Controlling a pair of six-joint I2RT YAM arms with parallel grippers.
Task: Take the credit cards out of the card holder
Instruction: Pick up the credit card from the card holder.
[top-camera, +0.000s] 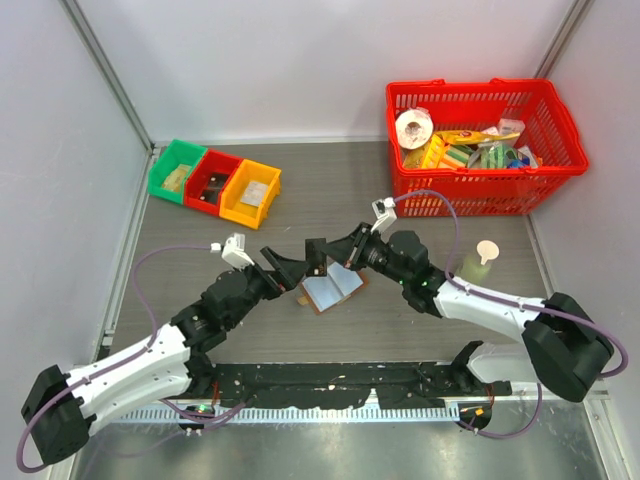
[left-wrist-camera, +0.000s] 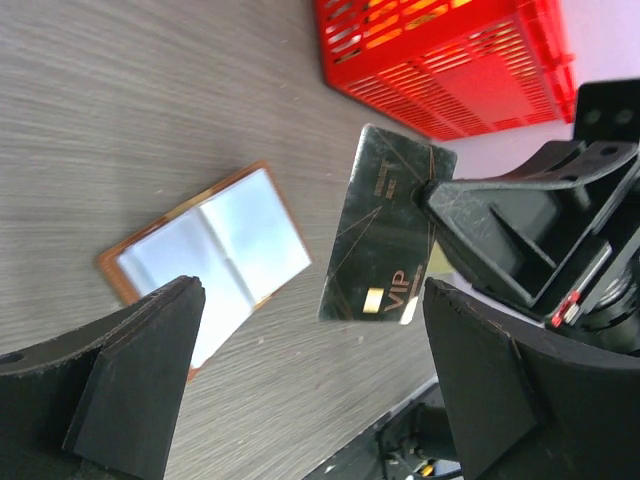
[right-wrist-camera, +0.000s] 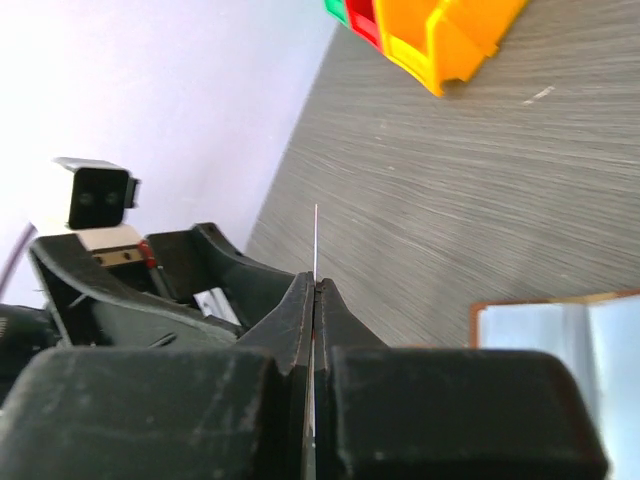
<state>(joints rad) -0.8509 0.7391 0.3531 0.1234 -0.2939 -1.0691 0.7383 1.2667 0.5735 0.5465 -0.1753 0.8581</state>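
The left hand (top-camera: 288, 268) has its fingers spread wide and holds nothing. At its 3 o'clock, the card holder (top-camera: 332, 290) lies unfolded flat on the table (top-camera: 320, 200). The right hand (right-wrist-camera: 315, 300) pinches a dark credit card (left-wrist-camera: 385, 225) tight, up off the table beside the holder. Farther back, three little bins (top-camera: 215, 182) sit at 10 o'clock and a red basket (top-camera: 465, 195) at 1 o'clock.

Open flat bifold leather-like card holder (left-wrist-camera: 215, 255) showed an orange-brown border and pale blue inner panels. Thin rectangular credit card (left-wrist-camera: 385, 230) was glossy black with fine gold lines, gold "VIP" lettering and a small gold square. Bench (top-camera: 320, 195) was grey with streaked wood grain. Slatted plastic basket (top-camera: 470, 197) was red. Beside one another: green plastic bin (top-camera: 160, 180), red plastic bin (top-camera: 196, 192), yellow-orange plastic bin (top-camera: 233, 207).
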